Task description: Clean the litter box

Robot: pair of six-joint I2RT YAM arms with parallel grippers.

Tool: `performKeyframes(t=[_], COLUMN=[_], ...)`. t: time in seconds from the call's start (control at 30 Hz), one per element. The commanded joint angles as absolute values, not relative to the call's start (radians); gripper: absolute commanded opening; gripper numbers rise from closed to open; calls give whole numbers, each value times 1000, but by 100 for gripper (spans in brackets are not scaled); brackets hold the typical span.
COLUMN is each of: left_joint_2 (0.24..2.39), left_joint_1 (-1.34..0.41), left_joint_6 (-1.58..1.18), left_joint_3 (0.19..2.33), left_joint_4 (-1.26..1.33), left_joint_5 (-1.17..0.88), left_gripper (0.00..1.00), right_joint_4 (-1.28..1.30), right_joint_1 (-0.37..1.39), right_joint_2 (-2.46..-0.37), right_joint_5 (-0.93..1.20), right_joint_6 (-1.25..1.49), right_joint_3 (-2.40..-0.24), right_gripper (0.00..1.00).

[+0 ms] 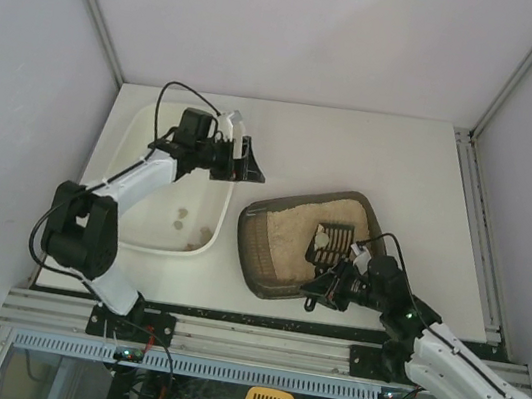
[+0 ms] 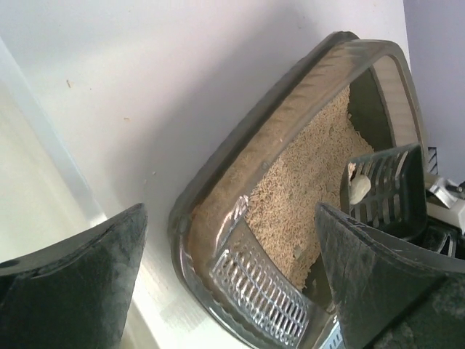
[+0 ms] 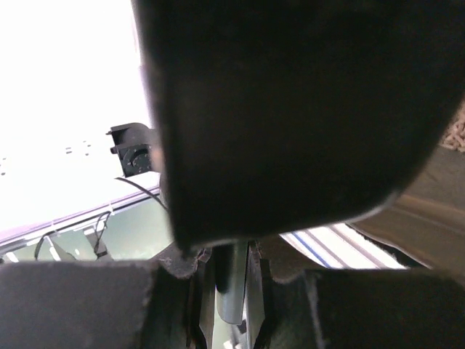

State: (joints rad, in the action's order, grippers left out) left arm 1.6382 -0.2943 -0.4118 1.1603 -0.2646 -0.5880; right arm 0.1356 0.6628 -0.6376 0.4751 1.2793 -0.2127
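Litter box: dark grey-brown tray with a thick rim; sits toward the near edge of the desk, roughly midway between the left and right edges, turned askew; just beside the white tray, with a narrow strip of desk between them.
Litter: beige and sandy; covers most of the box floor, with a bare dark patch at the right end in the left wrist view.
Scoop: dark and slotted; blade over the litter at the box's right end, handle reaching back over the near rim.
Clump: pale, small; lies on the scoop's blade.
Right gripper: at the near rim of the litter box; jaws clamped on the scoop's handle. Its own camera is mostly blocked by a dark surface, with a thin grey piece pinched between the fingers.
Left gripper: over the far right corner of the white tray; jaws wide apart, holding nothing, facing the litter box.
White tray: glossy, larger than the box; near the left edge of the desk.
Brownish bits: small, few, on the white tray's floor, near its near wall.
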Motion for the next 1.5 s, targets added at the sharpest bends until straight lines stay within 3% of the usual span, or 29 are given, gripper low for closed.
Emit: performKeyframes(t=[0.0, 0.27, 0.43, 0.53, 0.67, 0.8, 0.93, 1.0, 1.17, 1.3, 1.47], left_joint_2=[1502, 1337, 1298, 1290, 1279, 1272, 1273, 1272, 1282, 1286, 1324], left_joint_1=[-293, -293, -286, -283, -280, -281, -280, -279, -274, -269, -264], left_joint_6=[-290, -143, -84, -71, -72, -64, -52, -59, -35, -19, -6], left_joint_3=[1195, 1221, 1235, 1220, 1196, 1203, 1224, 1237, 1263, 1267, 1303], left_joint_4=[-363, -477, -556, -574, -576, -592, -608, -626, -652, -664, -700], left_joint_5=[-510, -306, -259, -235, -226, -212, -196, -156, -124, -162, -159], left_gripper=[100, 100, 100, 100, 100, 100, 100, 100, 100, 100, 100], right_joint_4=[61, -38, -221, -217, -401, -245, -307, -236, -377, -257, -385], right_joint_1=[686, 787, 723, 742, 609, 666, 499, 508, 428, 511, 397], right_joint_2=[-642, -681, -644, -714, -598, -619, -491, -503, -487, -553, -547], right_joint_5=[404, 256, 245, 315, 327, 359, 422, 443, 516, 517, 558], right_joint_6=[1163, 996, 1086, 1050, 1208, 1133, 1241, 1210, 1326, 1220, 1325], right_joint_3=[-259, -302, -180, -223, -74, -171, -87, -133, -90, -192, -124], right_gripper=[0, 0, 0, 0, 0, 0, 0, 0, 0, 0, 0])
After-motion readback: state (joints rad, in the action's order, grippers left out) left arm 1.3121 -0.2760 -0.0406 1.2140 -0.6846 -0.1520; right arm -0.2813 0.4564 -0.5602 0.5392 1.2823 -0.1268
